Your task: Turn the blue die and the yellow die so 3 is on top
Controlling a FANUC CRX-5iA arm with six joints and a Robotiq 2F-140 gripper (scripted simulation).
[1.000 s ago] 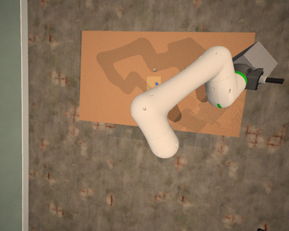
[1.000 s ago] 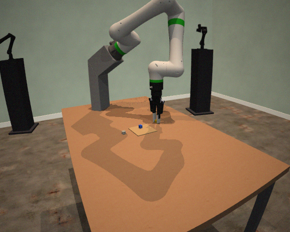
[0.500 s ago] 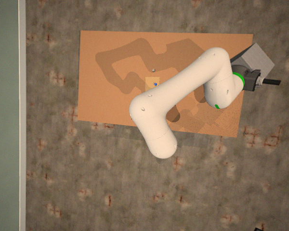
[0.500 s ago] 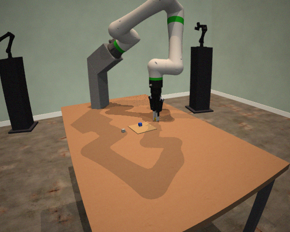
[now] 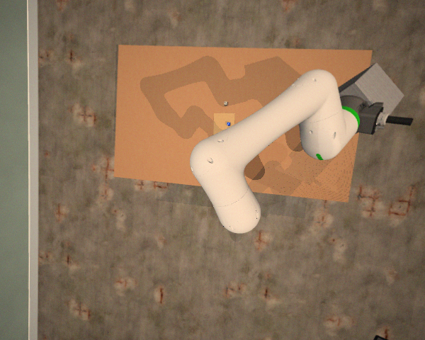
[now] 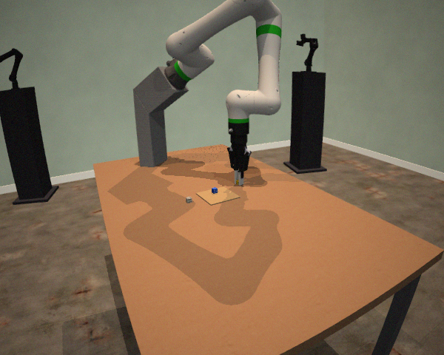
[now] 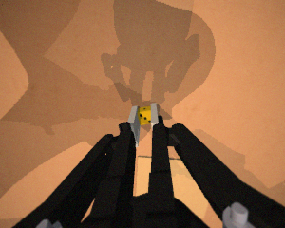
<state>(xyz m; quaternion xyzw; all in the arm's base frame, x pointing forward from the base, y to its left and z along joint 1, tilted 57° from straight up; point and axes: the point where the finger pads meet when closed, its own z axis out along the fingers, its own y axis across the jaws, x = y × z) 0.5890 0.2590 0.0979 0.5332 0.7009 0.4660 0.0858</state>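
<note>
One yellow die [image 6: 237, 182] [image 7: 145, 115] for you, clamped between both pads of your Robotiq claw [image 6: 239, 183] [image 7: 145, 113], and it's off the mat [image 5: 224, 117] [image 6: 223, 197] [image 7: 181, 185], just beyond it to the far right in the exterior view! Your wrist view catches a diagonal line of dark pips on it. Over on the mat, your blue die [image 5: 228, 124] [image 6: 214, 190] sits towards the far side; you can't read its top number from here. Out left, your white die [image 5: 225, 103] [image 6: 189, 200] rests on the orange-brown table [image 5: 150, 154] [image 6: 321, 259] [image 7: 252, 71], near the mat, apart from it.
</note>
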